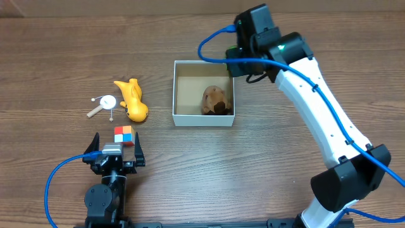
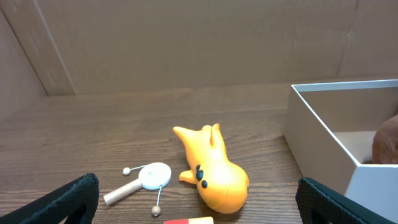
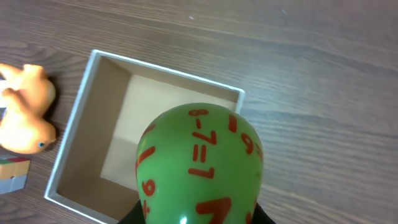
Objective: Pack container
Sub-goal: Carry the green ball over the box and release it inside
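Roughly centred on a wood-grain worktop (image 1: pixel 63 50) sits the container (image 1: pixel 204 120), a square open box with thin white walls and a brown floor, its edges square to the worktop's edges in the overhead view. A brown toy (image 1: pixel 216 100) lies inside, close to the right wall and the near wall. The left half of the floor and the far strip are bare.

The right arm reaches in from the lower right of the overhead view. Its tool (image 1: pixel 236 57) hangs above the container's far right corner. It is closed on a green egg (image 3: pixel 199 165) printed with red numbers, which hides the fingers from the wrist camera. Seen from there, the egg overlaps that corner's rim, with open floor to one side.

Left of the container, across a strip of bare wood, lies a yellow toy (image 1: pixel 131 101). A small white rattle drum (image 1: pixel 106 103) with a wooden handle is just beside it, on the side away from the box.

The left tool (image 1: pixel 116 144) hovers well above the worktop near the front edge with its fingers spread wide and holding nothing. A red, white, orange and blue block (image 1: pixel 124 134) lies just ahead of it, well below the fingertips. They do not touch.

Bare worktop surrounds the container in front, behind and on its right.
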Tool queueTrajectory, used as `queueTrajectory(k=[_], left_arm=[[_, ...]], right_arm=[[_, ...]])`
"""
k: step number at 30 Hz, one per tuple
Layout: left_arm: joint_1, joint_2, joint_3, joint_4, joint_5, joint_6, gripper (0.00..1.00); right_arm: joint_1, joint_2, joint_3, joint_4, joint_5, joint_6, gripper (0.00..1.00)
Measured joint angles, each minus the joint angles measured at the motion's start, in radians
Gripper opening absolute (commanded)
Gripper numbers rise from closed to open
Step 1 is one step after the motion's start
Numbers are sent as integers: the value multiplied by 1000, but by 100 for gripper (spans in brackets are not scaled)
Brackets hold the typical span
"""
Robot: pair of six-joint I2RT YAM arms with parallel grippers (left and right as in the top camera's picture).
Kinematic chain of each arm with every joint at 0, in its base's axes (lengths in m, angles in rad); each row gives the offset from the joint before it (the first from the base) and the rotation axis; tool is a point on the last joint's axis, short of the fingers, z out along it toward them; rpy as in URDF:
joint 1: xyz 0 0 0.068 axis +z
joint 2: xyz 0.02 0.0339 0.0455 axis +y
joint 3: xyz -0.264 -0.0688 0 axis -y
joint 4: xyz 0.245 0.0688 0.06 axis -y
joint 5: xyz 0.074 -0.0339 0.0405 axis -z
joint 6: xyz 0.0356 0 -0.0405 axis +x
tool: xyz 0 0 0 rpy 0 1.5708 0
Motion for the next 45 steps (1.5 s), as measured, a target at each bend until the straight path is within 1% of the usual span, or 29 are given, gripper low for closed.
queueTrajectory(k=[9, 17, 26, 28, 29, 30, 31, 32, 34, 35, 38, 45], left_arm=[[0, 0, 0, 0, 0, 0, 100], [0, 0, 0, 0, 0, 0, 100], [0, 0, 0, 0, 0, 0, 100], [0, 0, 0, 0, 0, 0, 100], [0, 0, 0, 0, 0, 0, 100], [0, 0, 0, 0, 0, 0, 100], [0, 0, 0, 0, 0, 0, 100], [0, 0, 0, 0, 0, 0, 100], [0, 0, 0, 0, 0, 0, 100], [0, 0, 0, 0, 0, 0, 100], [0, 0, 0, 0, 0, 0, 100], [0, 0, 0, 0, 0, 0, 100]], right_arm=[[19, 55, 0, 20, 10, -3, 12], [19, 155, 0, 29, 10, -4, 12], [19, 167, 0, 43, 6, -3, 14], [19, 167, 0, 44, -4, -3, 18], [19, 167, 0, 42, -9, -4, 23], [19, 167, 0, 41, -14, -3, 33], [19, 167, 0, 39, -19, -5, 38], [20, 167, 0, 39, -22, -8, 47], [21, 167, 0, 35, -27, -7, 61], [21, 167, 0, 34, -28, -10, 64], [25, 167, 0, 25, -31, -5, 69], [27, 167, 0, 18, -31, -4, 75]])
